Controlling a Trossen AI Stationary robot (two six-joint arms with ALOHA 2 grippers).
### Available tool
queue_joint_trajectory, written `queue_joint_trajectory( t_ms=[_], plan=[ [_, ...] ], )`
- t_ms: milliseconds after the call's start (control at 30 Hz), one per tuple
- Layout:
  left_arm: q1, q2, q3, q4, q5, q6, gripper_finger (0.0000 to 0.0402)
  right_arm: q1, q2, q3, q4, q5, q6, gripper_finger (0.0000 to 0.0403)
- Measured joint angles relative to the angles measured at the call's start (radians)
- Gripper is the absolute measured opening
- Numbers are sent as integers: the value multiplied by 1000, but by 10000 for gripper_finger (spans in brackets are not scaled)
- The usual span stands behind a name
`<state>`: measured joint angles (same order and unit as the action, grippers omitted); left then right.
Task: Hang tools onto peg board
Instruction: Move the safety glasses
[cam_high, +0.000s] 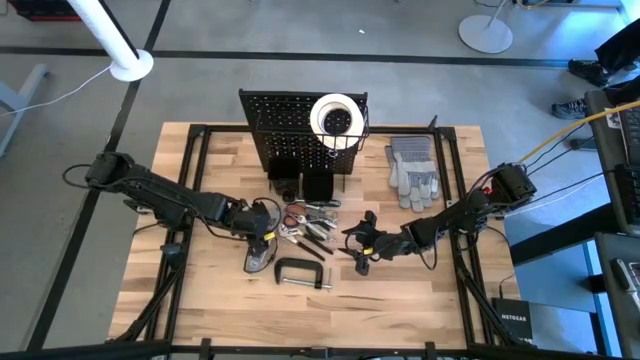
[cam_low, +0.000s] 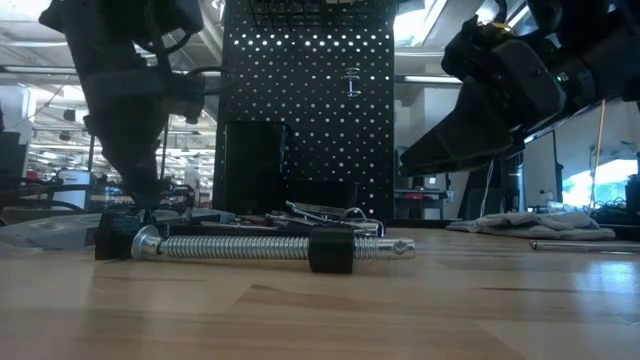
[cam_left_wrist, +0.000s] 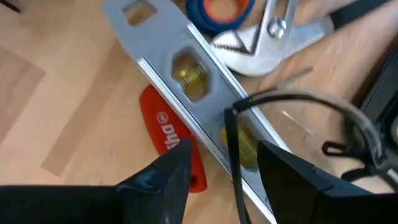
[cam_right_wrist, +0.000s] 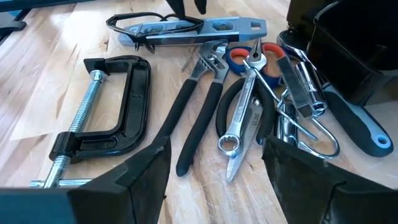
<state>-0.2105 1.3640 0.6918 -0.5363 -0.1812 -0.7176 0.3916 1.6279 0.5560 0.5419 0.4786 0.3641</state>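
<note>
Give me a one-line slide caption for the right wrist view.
Right gripper open above the C-clamp, black-handled pliers, a wrench and a silver level on the wooden table.

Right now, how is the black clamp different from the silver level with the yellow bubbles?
The C-clamp is black and curved like a letter C, with a shiny threaded screw; the torpedo level is silver, straight and flat, with yellow vials. The C-clamp lies alone on bare wood; the torpedo level has safety glasses lying on it and sits beside the left gripper. Both lie flat on the table, not yet hung.
</note>
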Motion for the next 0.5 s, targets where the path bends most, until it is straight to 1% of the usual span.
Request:
queue_joint_trajectory(
  t_ms=[200,300,500],
  plan=[
    [0,59,0,0,30,23,137,0,0,0,-1,16,-6,252],
    [0,70,2,5,41,24,117,0,0,0,-1,18,-7,252],
    [0,36,-1,-11,44,23,57,0,0,0,-1,27,-12,252]
  ],
)
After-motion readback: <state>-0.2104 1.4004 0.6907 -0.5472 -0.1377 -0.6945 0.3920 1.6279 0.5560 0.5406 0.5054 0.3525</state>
